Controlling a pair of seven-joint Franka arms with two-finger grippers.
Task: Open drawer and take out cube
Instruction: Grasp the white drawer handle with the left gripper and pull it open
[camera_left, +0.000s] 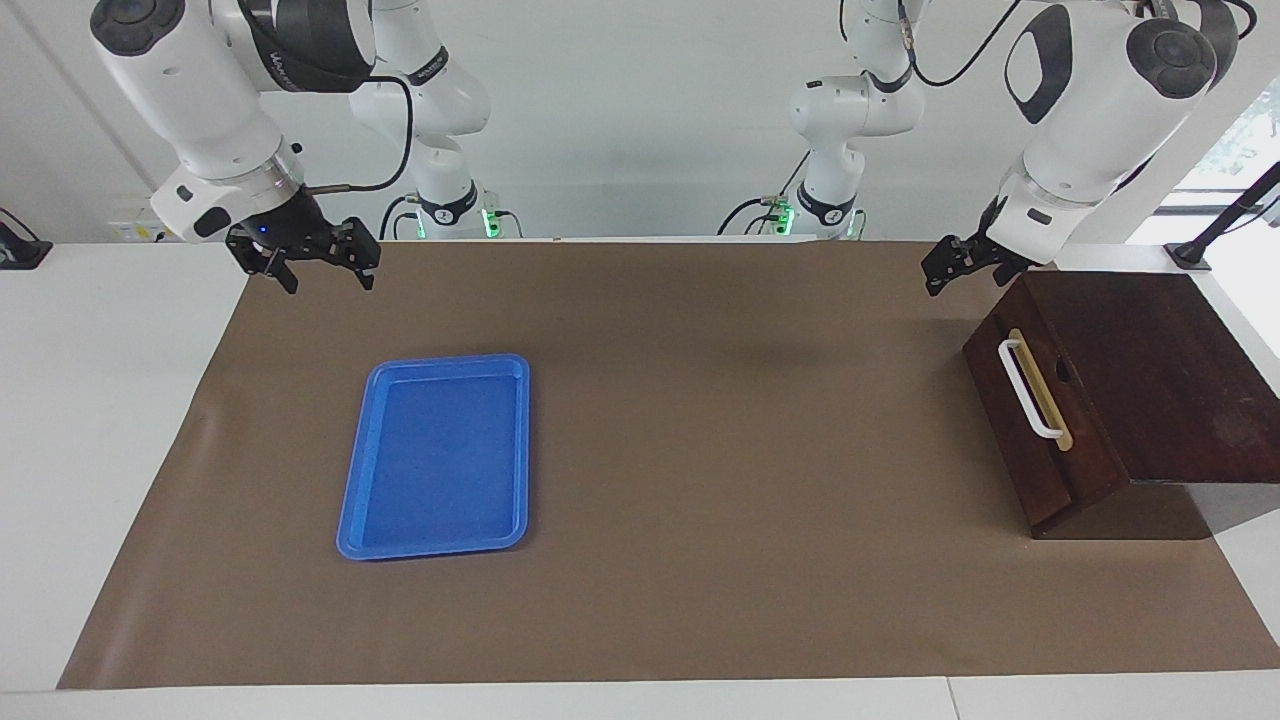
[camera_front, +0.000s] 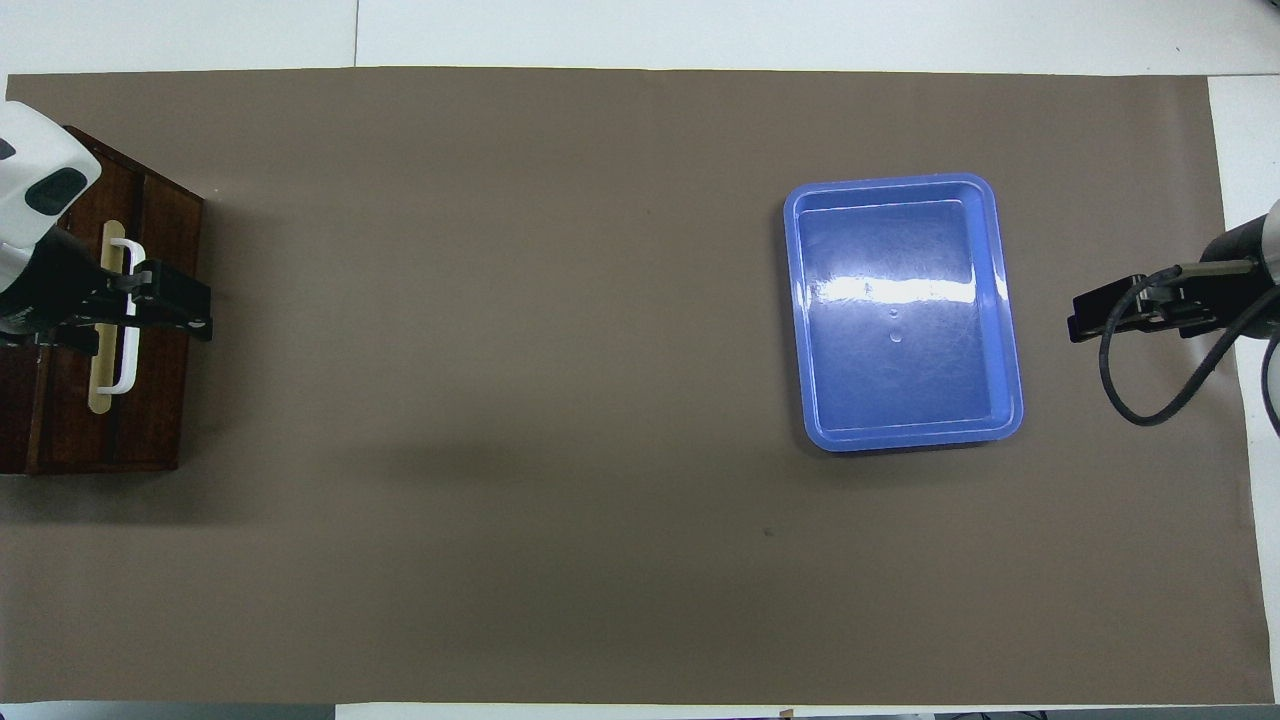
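We see a white table (camera_left: 90, 420) covered across most of its top by a brown mat (camera_left: 700, 450), with a plain pale wall (camera_left: 620, 100) rising just past the robots' bases. A flat blue tray (camera_left: 437, 455) lies on the mat toward the right arm's end of the table, and nothing sits in it.

At the left arm's end stands a dark wooden box (camera_left: 1150, 370), and the drawer (camera_left: 1030, 420) is fitted flush into it, shut, its white bar handle (camera_left: 1028, 390) on a tan strip facing the middle of the table. The cube does not show in either view.

The left gripper (camera_left: 948, 270) hangs in the air by the box's corner nearest the robots; in the overhead view it (camera_front: 165, 305) overlaps the handle, yet the facing view shows it raised and touching nothing. Its fingers are parted.

The right gripper (camera_left: 322, 268) hovers over the mat's edge at its own end of the table, its fingers (camera_left: 365, 272) spread apart and holding nothing.
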